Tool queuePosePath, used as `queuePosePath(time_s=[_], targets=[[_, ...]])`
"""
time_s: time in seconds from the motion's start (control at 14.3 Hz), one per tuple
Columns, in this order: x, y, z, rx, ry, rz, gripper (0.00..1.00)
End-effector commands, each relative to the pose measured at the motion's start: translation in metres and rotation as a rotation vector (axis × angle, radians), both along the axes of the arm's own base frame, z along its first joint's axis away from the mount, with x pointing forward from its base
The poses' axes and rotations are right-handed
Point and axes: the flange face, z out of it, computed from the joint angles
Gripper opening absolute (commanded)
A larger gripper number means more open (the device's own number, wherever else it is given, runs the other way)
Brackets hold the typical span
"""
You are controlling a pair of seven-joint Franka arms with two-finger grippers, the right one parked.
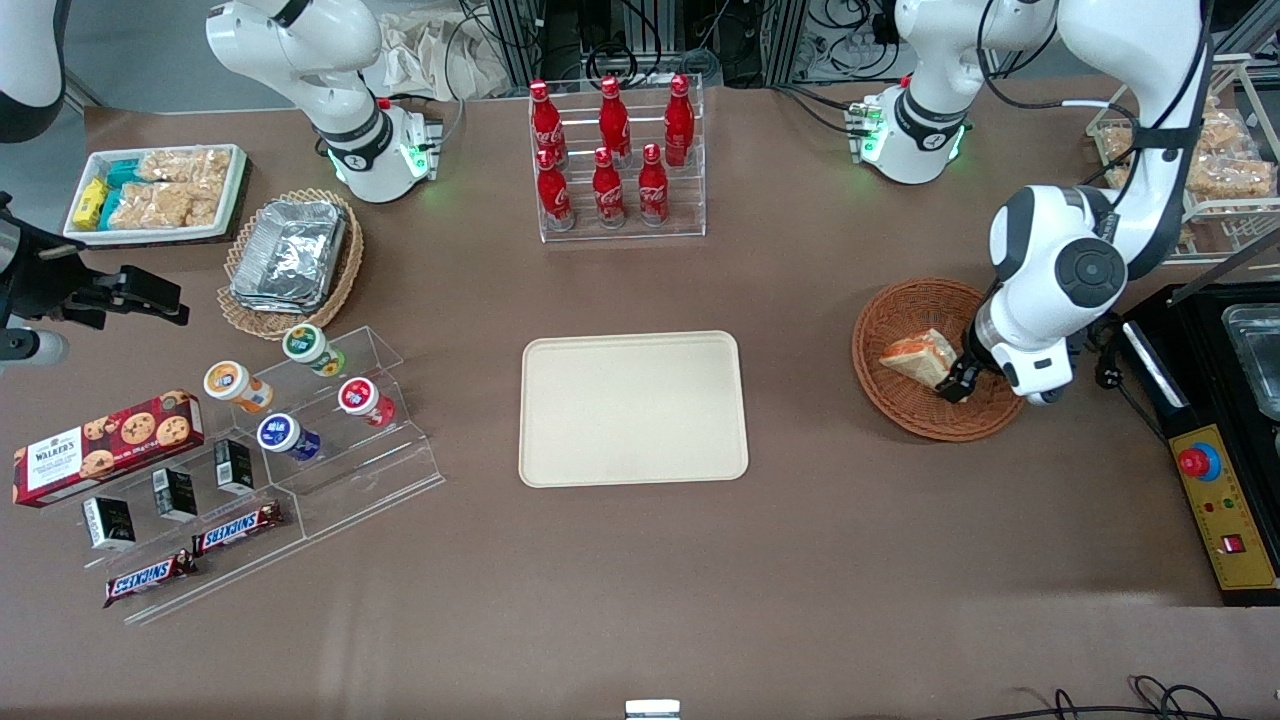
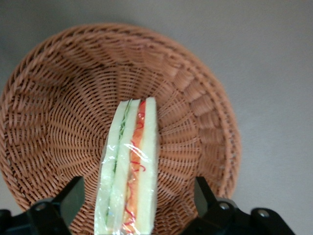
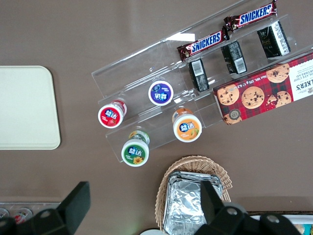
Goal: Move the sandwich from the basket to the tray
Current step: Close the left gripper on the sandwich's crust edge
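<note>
The sandwich [image 1: 920, 358], a plastic-wrapped wedge of white bread with orange-red and green filling, lies in the reddish-brown wicker basket [image 1: 905, 410] toward the working arm's end of the table. My left gripper [image 1: 955, 385] is above the basket and open. In the left wrist view the sandwich [image 2: 129, 166] lies between the two dark fingers [image 2: 72, 197], with a gap on each side, over the basket's weave [image 2: 49, 103]. The cream-beige tray [image 1: 633, 407] lies flat at the middle of the table, bare, and its corner shows in the right wrist view [image 3: 24, 107].
A rack of red bottles [image 1: 615, 150] stands farther from the front camera than the tray. A black box with a red button [image 1: 1215, 480] lies beside the basket. Clear steps with jars and snack bars [image 1: 290, 440], a cookie box [image 1: 105, 447] and a tan basket of foil containers [image 1: 290, 255] lie toward the parked arm's end.
</note>
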Motion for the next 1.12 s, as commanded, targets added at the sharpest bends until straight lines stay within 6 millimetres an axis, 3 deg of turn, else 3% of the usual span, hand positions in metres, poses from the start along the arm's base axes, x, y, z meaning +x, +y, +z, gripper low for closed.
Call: queuePosePath(time_s=[0.0,0.21,0.28,0.35,0.42,0.49,0.7,1.05], targets=[[-0.03,-0.001,-0.025,0.004,-0.037,0.02,1.0],[-0.042,-0.002,-0.037,0.002,-0.038,0.016,1.0],[-0.045,-0.004,-0.038,0.002,-0.034,0.011,0.95],[-0.046,-0.005,-0.038,0.002,-0.032,0.011,0.6],[-0.047,-0.005,-0.037,0.002,-0.035,0.016,0.08],[-0.047,-0.004,-0.035,0.002,-0.038,0.024,0.0],[-0.041,-0.004,-0.013,-0.003,-0.073,0.005,0.0],[-0.043,0.006,0.081,0.003,-0.067,-0.181,0.0]])
